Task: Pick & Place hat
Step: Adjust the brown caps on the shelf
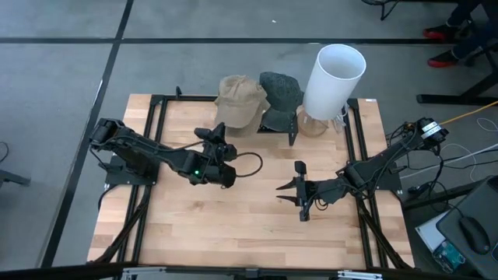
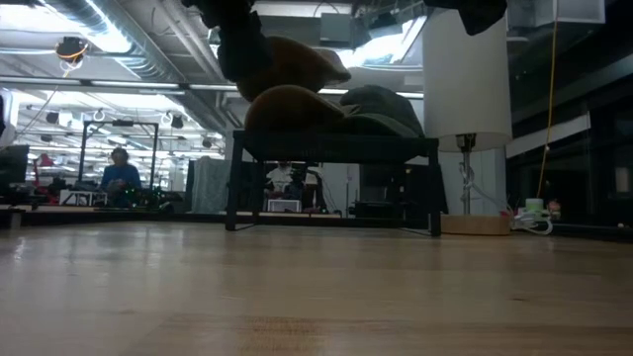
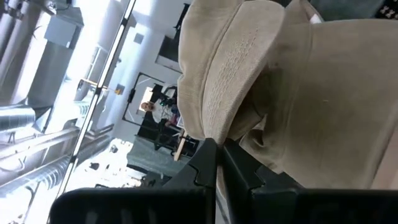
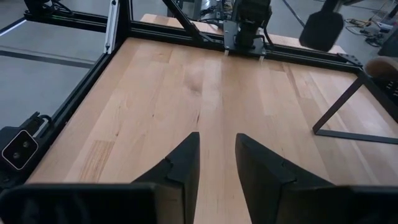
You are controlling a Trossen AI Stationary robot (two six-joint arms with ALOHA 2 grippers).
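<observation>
1. Hat (image 1: 240, 103), the tan one, sits on the black rack (image 1: 284, 124) at the table's (image 1: 257, 233) far edge in the high view, beside a dark hat (image 1: 280, 89) and a white lamp (image 1: 333, 78). The left gripper (image 1: 220, 134) reaches its near edge; the right gripper (image 1: 299, 198) waits over bare table, well apart.
2. Low view: the hat (image 2: 287, 74) sits on the rack (image 2: 336, 148); I judge it not yet lifted off.
3. Left wrist view: the fingers (image 3: 205, 165) are pressed together, pinching the hat's (image 3: 249, 74) brim edge. So the grasp looks made; lifting and placing remain.
4. Right wrist view: the right fingers (image 4: 180, 165) stand partly spread, holding nothing above the table (image 4: 155, 93).
</observation>
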